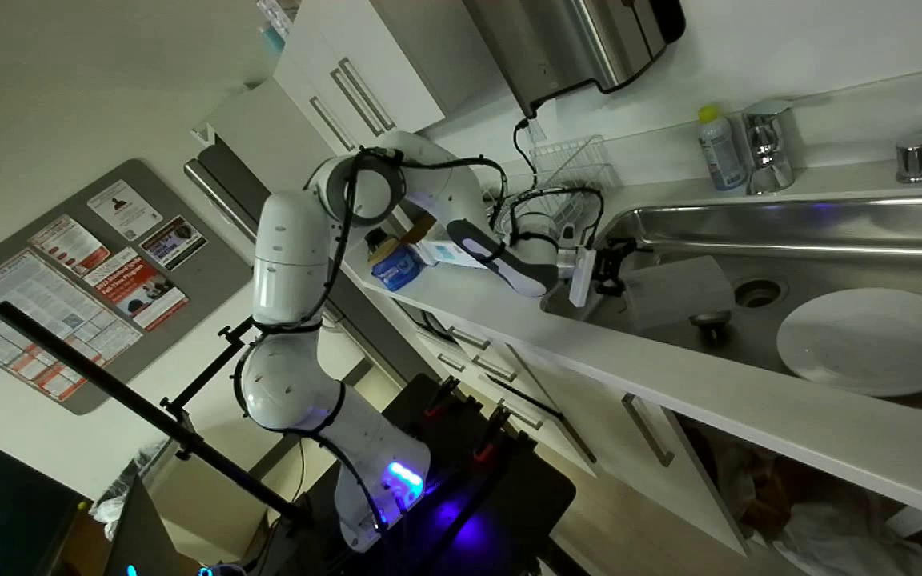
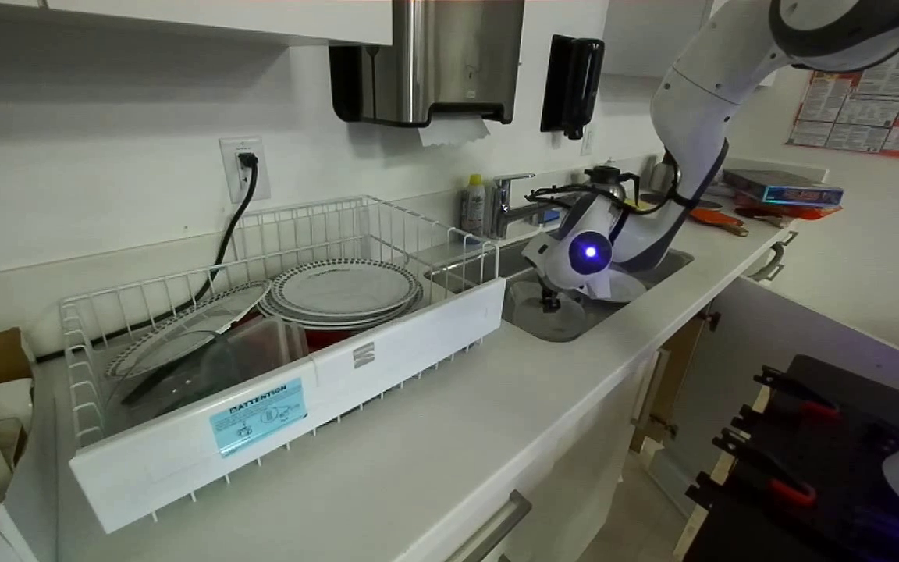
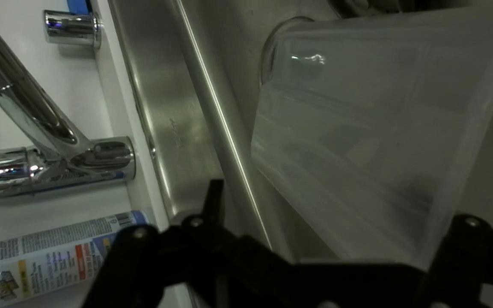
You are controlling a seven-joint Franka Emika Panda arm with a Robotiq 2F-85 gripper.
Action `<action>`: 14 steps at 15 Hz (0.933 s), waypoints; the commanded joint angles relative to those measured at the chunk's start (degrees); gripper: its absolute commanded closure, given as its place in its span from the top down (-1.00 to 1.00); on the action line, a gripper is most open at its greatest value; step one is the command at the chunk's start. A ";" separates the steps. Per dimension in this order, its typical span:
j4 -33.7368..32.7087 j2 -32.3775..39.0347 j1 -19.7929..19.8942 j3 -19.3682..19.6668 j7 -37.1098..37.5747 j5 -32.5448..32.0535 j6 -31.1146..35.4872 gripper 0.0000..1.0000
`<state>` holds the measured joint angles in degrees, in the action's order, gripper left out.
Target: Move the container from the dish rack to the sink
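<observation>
A translucent, frosted container lies in the steel sink, beside the drain hole. It shows large in the wrist view, and as a pale see-through shape under the gripper in an exterior view. My gripper is low at the sink's near end, next to the container. In the wrist view its fingers stand wide apart with nothing clamped between them. The right finger overlaps the container's edge; I cannot tell whether they touch. The white dish rack stands on the counter, also seen behind the arm.
A white plate and a dark drain strainer are in the sink. A tap and a spray bottle stand along the back edge. The rack holds stacked plates and clear containers.
</observation>
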<state>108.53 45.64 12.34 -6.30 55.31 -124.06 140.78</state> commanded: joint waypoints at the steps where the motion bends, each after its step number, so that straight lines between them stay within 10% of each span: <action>1: -0.79 -0.12 0.12 0.31 -1.67 2.90 1.76 1.00; 14: -1.34 0.47 3.24 0.78 -15.31 24.83 18.12 1.00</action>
<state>107.09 46.71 14.52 -6.00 45.94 -106.37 154.18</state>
